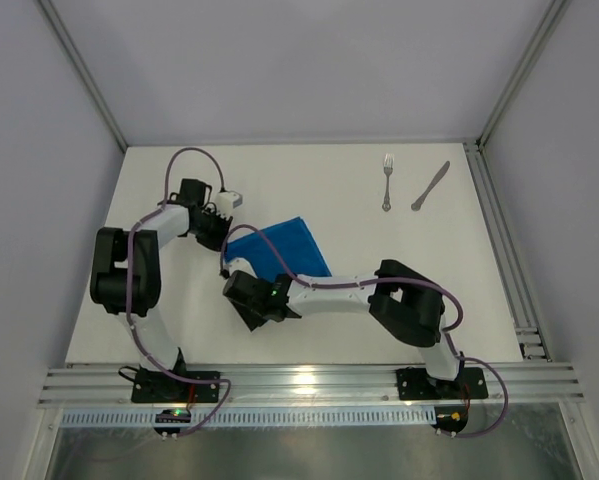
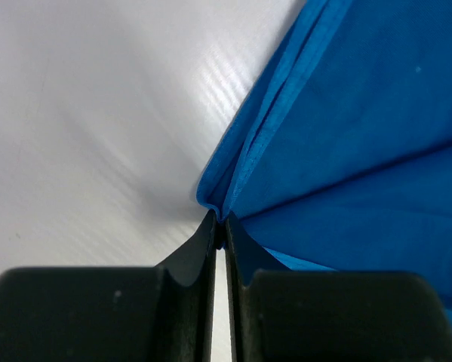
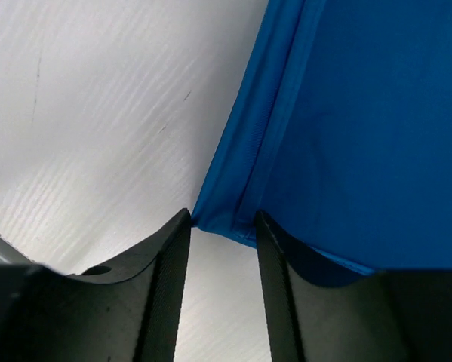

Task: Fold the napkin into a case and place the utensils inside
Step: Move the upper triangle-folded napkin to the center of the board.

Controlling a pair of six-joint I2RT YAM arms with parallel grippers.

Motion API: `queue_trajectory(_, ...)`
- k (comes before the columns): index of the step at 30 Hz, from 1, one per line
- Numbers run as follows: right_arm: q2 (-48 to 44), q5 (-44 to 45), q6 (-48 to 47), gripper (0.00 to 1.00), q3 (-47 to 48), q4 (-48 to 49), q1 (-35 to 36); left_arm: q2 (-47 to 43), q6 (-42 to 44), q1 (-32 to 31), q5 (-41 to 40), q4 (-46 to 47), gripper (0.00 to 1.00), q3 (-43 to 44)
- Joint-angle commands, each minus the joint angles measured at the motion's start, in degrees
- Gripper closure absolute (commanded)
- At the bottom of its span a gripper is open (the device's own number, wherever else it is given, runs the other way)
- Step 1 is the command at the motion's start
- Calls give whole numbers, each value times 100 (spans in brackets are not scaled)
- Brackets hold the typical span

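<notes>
Now, L hand (image 2: 219, 225) pinched on napkin (image 2: 361, 136) corner, R hand (image 3: 222, 220) part-open, tips astride another corner.

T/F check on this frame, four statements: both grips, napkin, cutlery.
1. The left gripper has its jaws pinched on a corner of the napkin. True.
2. The right gripper has its jaws shut on the napkin. False: they stand open, with a folded corner between them.
3. The fork and knife are tucked inside the napkin. False: both lie bare on the table, apart from it.
4. In the top view the fork lies left of the knife. True.
</notes>
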Motion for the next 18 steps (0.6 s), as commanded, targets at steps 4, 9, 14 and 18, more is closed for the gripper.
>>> queue_trajectory(4,-192,459,-226,71,-184,-201,36,-492,98,305,129,-404,97,-322)
queue_trajectory(9,-578,539,-622,66,-518,-175,-60,-825,177,411,304,-799,98,-559)
queue_trajectory(14,-1271,469,-1158,45,-984,-43,-69,-1177,396,490,427,-1247,98,-910)
queue_trajectory(18,-2000,119,-1282,37,-1283,228,-78,-1371,642,525,647,-1572,98,-1148)
